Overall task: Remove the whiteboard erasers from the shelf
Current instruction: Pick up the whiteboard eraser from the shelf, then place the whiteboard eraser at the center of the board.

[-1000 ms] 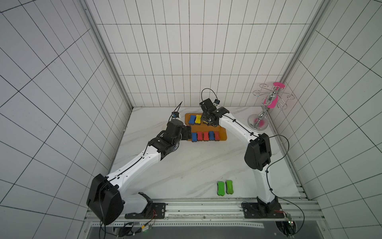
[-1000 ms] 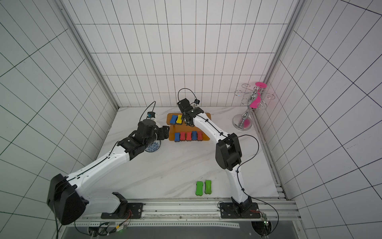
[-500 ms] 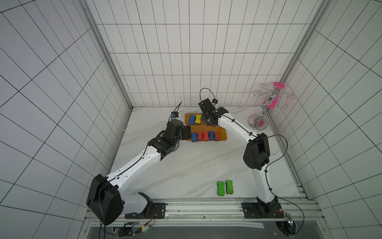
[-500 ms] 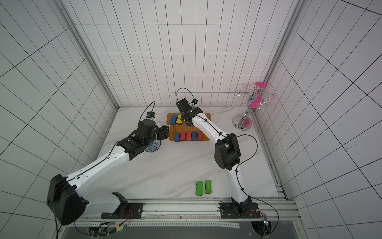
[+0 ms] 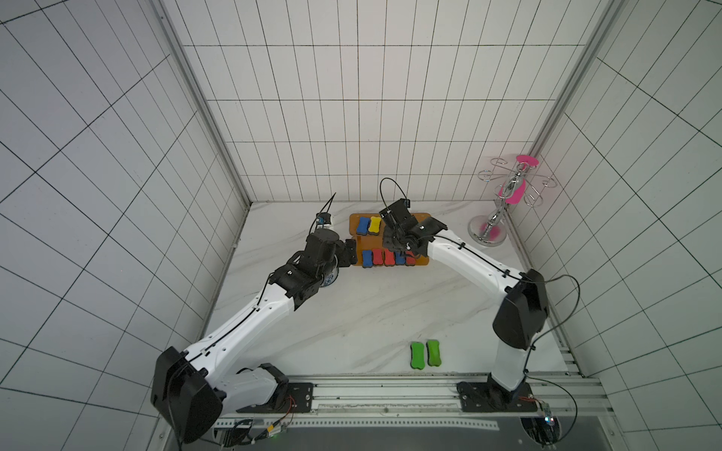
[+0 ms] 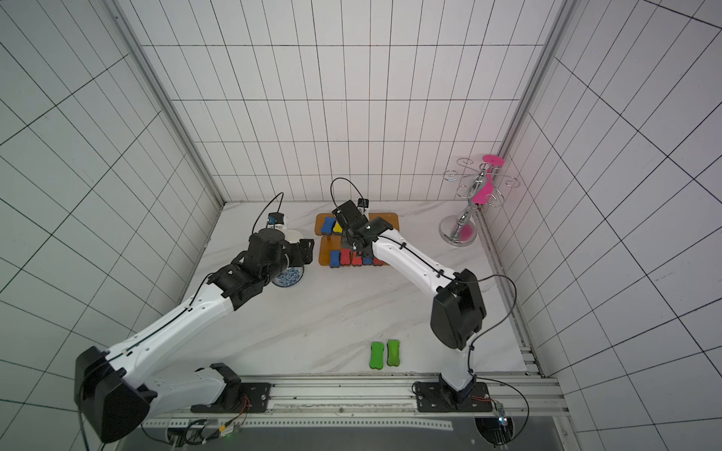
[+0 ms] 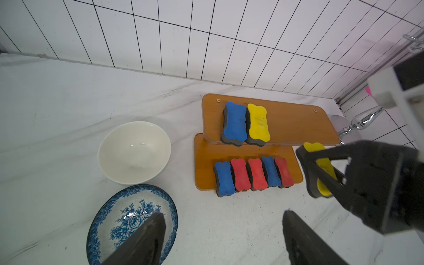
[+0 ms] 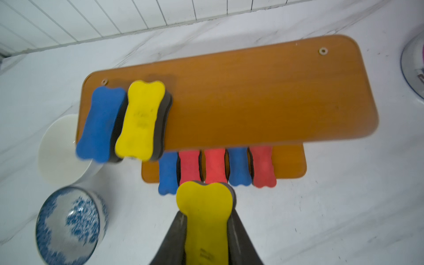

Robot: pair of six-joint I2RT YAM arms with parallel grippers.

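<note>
Top and wrist views of the desk with two arms reaching to the far side.

(a) The shelf stands at the far middle of the desk. Its upper board carries a blue eraser and a yellow eraser, touching side by side at the left end; the rest of that board is bare.

(b) The lower board juts out on the near side and bears a row of five erasers, packed side by side: blue, red, red, blue, red from left to right.

(c) The right fingers are clamped on the long sides of a second yellow eraser, the held eraser, which hangs above the shelf and touches neither board.

(d) The left fingers stand wide apart and empty, just left of the shelf.

(e) Two green erasers lie side by side on the near part of the desk, right of centre, well apart from the shelf.

(f) A white bowl and a blue-patterned bowl sit left of the shelf; a cup rack stands in the far right corner.
</note>
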